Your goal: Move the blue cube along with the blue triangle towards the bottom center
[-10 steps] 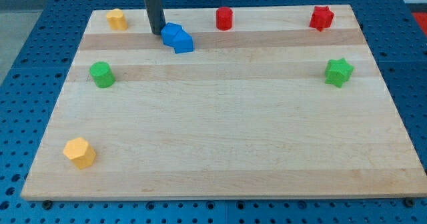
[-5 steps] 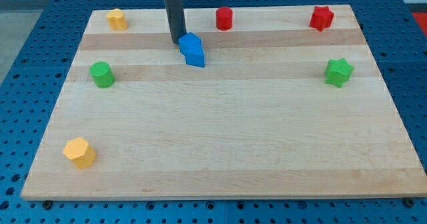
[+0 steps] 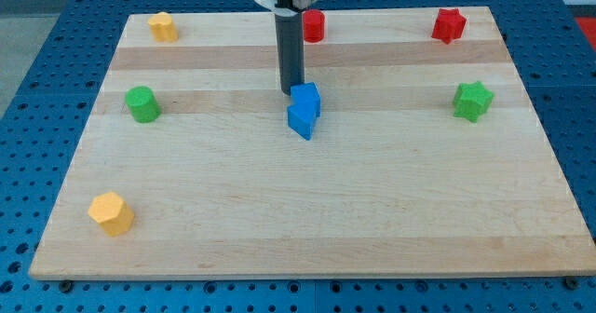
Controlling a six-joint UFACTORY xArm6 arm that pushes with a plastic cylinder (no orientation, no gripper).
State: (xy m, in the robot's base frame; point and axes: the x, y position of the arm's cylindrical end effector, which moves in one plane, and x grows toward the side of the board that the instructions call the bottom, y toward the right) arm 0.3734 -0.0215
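Observation:
The blue cube and the blue triangle sit pressed together a little above the board's middle, the cube on the upper side. My tip touches the cube's upper left edge. The rod rises straight up from there to the view's top.
On the wooden board: a yellow block at top left, a red cylinder behind the rod, a red star at top right, a green cylinder at left, a green star at right, a yellow hexagon at bottom left.
My tip has moved down and to the right from the board's upper left, pushing the two blue blocks ahead of it toward the middle. The other blocks have not moved.

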